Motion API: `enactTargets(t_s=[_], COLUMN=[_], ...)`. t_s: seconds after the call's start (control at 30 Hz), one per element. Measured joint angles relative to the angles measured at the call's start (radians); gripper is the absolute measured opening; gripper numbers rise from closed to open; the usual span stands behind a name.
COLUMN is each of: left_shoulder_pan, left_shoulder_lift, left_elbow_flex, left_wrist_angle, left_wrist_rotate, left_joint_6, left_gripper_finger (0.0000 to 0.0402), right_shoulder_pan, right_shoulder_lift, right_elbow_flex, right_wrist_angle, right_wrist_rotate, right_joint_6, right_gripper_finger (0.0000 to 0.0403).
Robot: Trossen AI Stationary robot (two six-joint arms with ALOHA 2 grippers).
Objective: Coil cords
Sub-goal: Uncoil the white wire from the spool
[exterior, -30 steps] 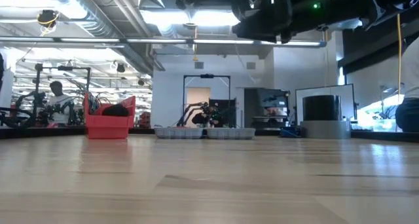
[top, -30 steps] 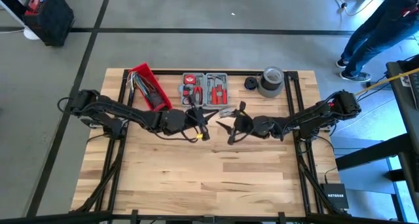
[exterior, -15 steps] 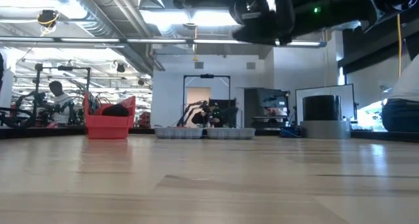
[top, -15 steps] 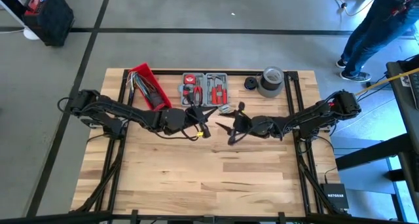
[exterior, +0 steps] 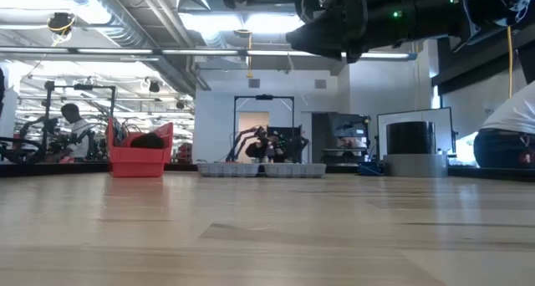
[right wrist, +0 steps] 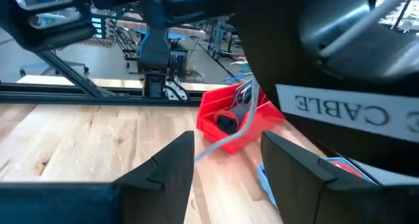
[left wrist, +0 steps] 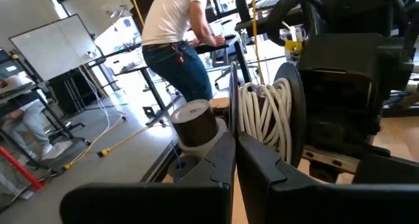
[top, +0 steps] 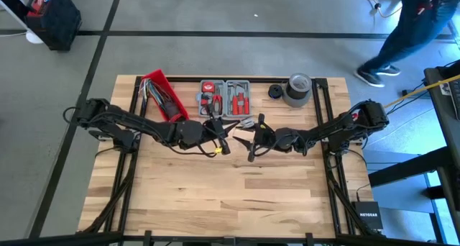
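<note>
Both grippers face each other, level, well above the table's middle. My left gripper point(top: 227, 139) point(left wrist: 234, 155) is shut. My right gripper point(top: 254, 138) point(right wrist: 226, 142) stands part open. In the left wrist view a bundle of white cord loops point(left wrist: 262, 119) sits upright on a black spool at my left gripper's fingertips. In the right wrist view a single pale strand of the white cord point(right wrist: 229, 135) crosses the gap between the right fingers and rises to the dark spool in my left gripper. My left gripper is shut on the spool's thin black rim. The strand hangs in a shallow curve, clear of the table. My right gripper has the strand's lower end beside one finger point(right wrist: 186, 160).
Along the far edge stand a red bin point(top: 164, 95) of cables, an open tool case point(top: 224, 96), a small black part point(top: 275, 91) and a grey tape roll point(top: 299, 88). A person point(top: 402, 23) walks beyond the far right corner. Bare wood point(top: 230, 196) fills the near half.
My right arm has edged a little toward the table's left, its gripper still part open. The person beyond the far right corner has stepped along.
</note>
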Motion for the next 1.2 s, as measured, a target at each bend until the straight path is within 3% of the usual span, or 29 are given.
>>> enactTargets(t_s=[0.33,0.43,0.63,1.0,1.1,1.2], left_shoulder_pan=[0.0,0.0,0.0,0.001,0.002,0.002], left_shoulder_lift=[-0.001,-0.001,-0.001,-0.001,-0.001,-0.001], left_elbow_flex=[0.0,0.0,-0.001,-0.001,-0.001,-0.001], left_wrist_angle=[0.002,0.002,-0.004,-0.056,-0.079,-0.085], left_wrist_rotate=[-0.002,-0.002,-0.029,-0.075,-0.075,-0.076], left_joint_6=[-0.004,-0.002,0.003,0.027,0.059,0.069], left_gripper_finger=[0.0005,0.0005,0.0005,0.0005,0.0005,0.0005], right_shoulder_pan=[0.0,0.0,0.0,0.05,0.096,0.149], right_shoulder_lift=[-0.004,-0.004,-0.004,-0.015,-0.07,-0.154], right_elbow_flex=[0.0,0.0,0.0,0.0,0.006,0.006], right_wrist_angle=[0.031,0.028,0.029,0.064,0.059,0.012], right_wrist_rotate=[-0.026,-0.028,-0.101,-0.161,-0.109,0.022], right_joint_6=[0.032,0.032,0.019,-0.102,-0.173,-0.249], right_gripper_finger=[0.0172,0.0133,0.0013,0.0009,0.0013,0.0009])
